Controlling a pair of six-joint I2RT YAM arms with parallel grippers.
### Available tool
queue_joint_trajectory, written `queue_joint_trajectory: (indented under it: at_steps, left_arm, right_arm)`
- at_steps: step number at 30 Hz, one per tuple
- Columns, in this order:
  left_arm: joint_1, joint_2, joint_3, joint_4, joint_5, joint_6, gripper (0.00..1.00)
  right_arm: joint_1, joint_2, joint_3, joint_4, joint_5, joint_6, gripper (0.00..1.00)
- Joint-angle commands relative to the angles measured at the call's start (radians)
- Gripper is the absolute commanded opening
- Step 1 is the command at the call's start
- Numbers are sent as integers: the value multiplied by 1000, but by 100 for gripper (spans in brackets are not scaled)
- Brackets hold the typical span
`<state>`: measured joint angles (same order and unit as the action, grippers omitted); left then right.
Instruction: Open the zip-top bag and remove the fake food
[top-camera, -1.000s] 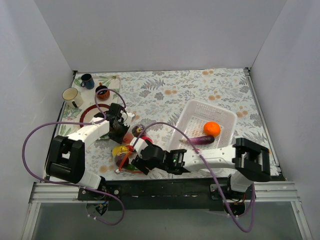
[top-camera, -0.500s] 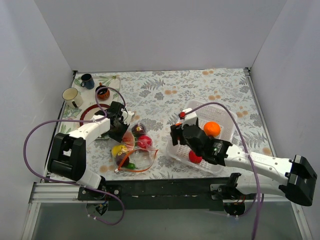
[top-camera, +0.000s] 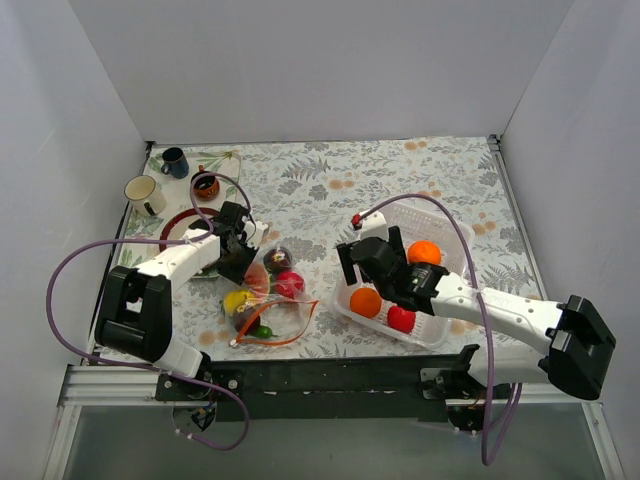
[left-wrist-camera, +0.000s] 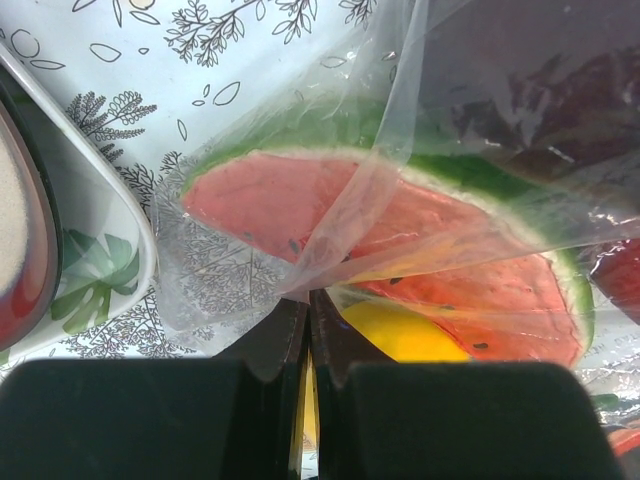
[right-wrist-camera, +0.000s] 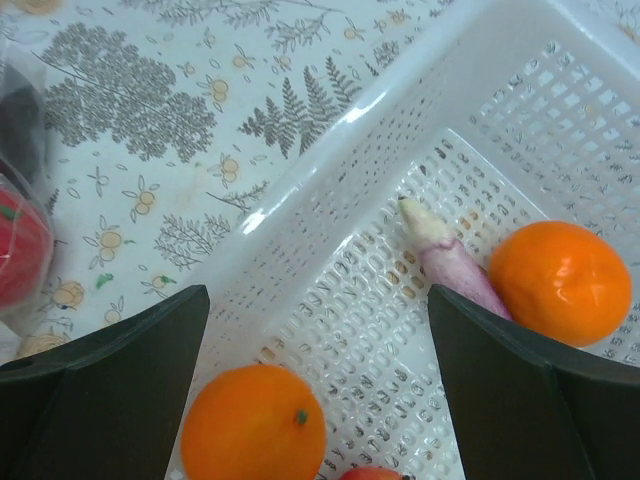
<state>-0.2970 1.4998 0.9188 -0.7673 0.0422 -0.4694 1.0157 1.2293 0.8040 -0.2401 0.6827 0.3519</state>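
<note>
The zip-top bag (top-camera: 268, 305) lies open at the front left, its orange-red zip strip (top-camera: 285, 336) at the near side. Inside it are a dark plum (top-camera: 277, 259), a red piece (top-camera: 290, 284), a yellow lemon (top-camera: 238, 300) and a green piece (top-camera: 262, 331). My left gripper (top-camera: 238, 262) is shut on a fold of the bag's plastic (left-wrist-camera: 340, 240), next to a watermelon slice (left-wrist-camera: 400, 225). My right gripper (top-camera: 372, 272) is open and empty above the white basket (top-camera: 445, 225). In the basket lie two orange balls (right-wrist-camera: 253, 425) (right-wrist-camera: 560, 282), a purple eggplant (right-wrist-camera: 452, 265) and a red piece (top-camera: 401, 319).
Three small mugs (top-camera: 172, 161) (top-camera: 143, 192) (top-camera: 205, 184) stand at the back left. A red-rimmed plate (top-camera: 172, 226) lies just left of my left gripper. White walls close in the table on the left, back and right.
My right arm swung from the bag to above the basket and is now open. An orange ball and a red piece now lie in the basket's near end. My left gripper kept its hold.
</note>
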Motion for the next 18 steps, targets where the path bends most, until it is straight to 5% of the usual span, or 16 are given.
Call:
queue_joint_trajectory:
  at_steps: [1,4,6,8,10,12,17,18]
  left_arm:
    - [1,-9,37,-9,19,-5,0]
    - [1,0,37,-6,22,-5,0]
    - [1,7,26,6,16,-5,0]
    - [1,11,15,22,4,-5,0]
    - [1,14,0,34,-13,-5,0]
    - [1,16,-14,42,-21,-5,0]
    - [2,5,-35,60,-62,0,0]
    - [1,2,-35,62,-64,0,0]
  right_arm:
    - [58,-39,83,18,-52,-89,99]
    - [234,-36,104,84,-14,-183,98]
    - [299,8,151,79,-41,-188,88]
    - [366,57,169,100,-83,-171,60]
    - [420,91,185,157,-121,-157,21]
    - [454,148,199,197,-172,-157,2]
    - [468,312,267,269,-255,-180,4]
    - [466,332,276,281,-287,-185,17]
